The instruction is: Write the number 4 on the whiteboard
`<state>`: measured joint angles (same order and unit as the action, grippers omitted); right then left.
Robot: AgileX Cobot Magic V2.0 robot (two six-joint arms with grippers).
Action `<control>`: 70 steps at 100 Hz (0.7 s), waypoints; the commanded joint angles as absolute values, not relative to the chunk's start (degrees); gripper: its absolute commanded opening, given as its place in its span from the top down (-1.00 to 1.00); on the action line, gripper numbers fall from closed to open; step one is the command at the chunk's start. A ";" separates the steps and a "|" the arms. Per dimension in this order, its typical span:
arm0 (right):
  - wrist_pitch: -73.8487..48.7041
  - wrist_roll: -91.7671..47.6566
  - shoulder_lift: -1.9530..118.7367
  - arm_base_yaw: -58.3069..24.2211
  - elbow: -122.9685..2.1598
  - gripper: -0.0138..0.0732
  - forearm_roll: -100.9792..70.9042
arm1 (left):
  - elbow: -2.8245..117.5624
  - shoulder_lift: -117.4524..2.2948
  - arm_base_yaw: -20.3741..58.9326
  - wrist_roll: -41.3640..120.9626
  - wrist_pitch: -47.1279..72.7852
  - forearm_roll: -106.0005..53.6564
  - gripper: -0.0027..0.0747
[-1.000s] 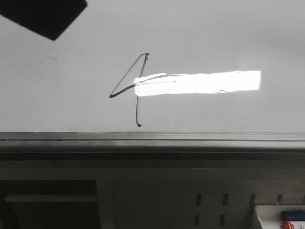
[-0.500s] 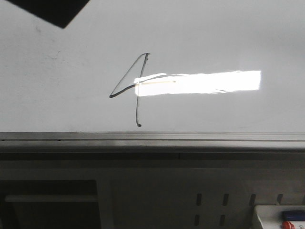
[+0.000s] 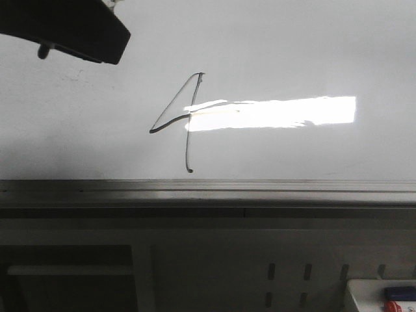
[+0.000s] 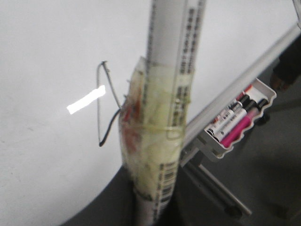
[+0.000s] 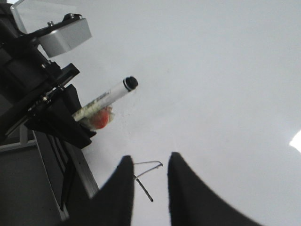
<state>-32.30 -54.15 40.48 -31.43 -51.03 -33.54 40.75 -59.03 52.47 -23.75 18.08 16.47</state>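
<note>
The number 4 [image 3: 187,146] is drawn in thin dark line at the middle of the whiteboard [image 3: 292,52]. It also shows in the left wrist view [image 4: 99,113] and between my right fingers [image 5: 144,189]. My left gripper [image 4: 150,202] is shut on a white marker [image 4: 162,117] wrapped in yellowish tape. From the front it is a dark shape at the top left [image 3: 71,29], away from the 4. The right wrist view shows the marker [image 5: 106,100] with its black end away from the 4. My right gripper [image 5: 148,162] is open and empty over the board.
A bright rectangular glare [image 3: 273,112] crosses the 4's crossbar. The board's grey edge rail [image 3: 208,188] runs along its near side. A white tray [image 4: 221,153] with several markers [image 4: 235,120] hangs below the rail, at the front view's bottom right [image 3: 364,292].
The dark left gripper at the top left first rose, then came down and to the right, showing larger now. The 4 is unchanged.
</note>
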 commanded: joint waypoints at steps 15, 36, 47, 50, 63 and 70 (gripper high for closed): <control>-28.98 -53.35 38.19 -29.46 -47.51 0.83 -35.61 | 40.18 -64.11 45.04 -28.35 7.16 17.72 0.98; -28.84 -53.35 38.19 -29.46 -46.26 0.83 -35.74 | 40.18 -69.12 40.60 -28.35 -1.45 11.73 0.98; -28.84 -53.35 38.19 -29.46 -46.26 0.83 -35.74 | 40.18 -71.71 39.51 -28.35 -3.66 8.85 0.98; -28.84 -53.35 38.19 -29.46 -46.26 0.83 -35.74 | 40.18 -72.38 39.39 -28.35 -3.76 8.54 0.98; -28.84 -53.35 38.19 -29.46 -46.26 0.83 -35.74 | 40.18 -75.13 39.39 -28.35 -3.76 8.56 0.98; -28.84 -53.35 38.19 -29.46 -46.26 0.83 -35.74 | 40.18 -76.06 39.39 -28.35 -3.76 8.56 0.98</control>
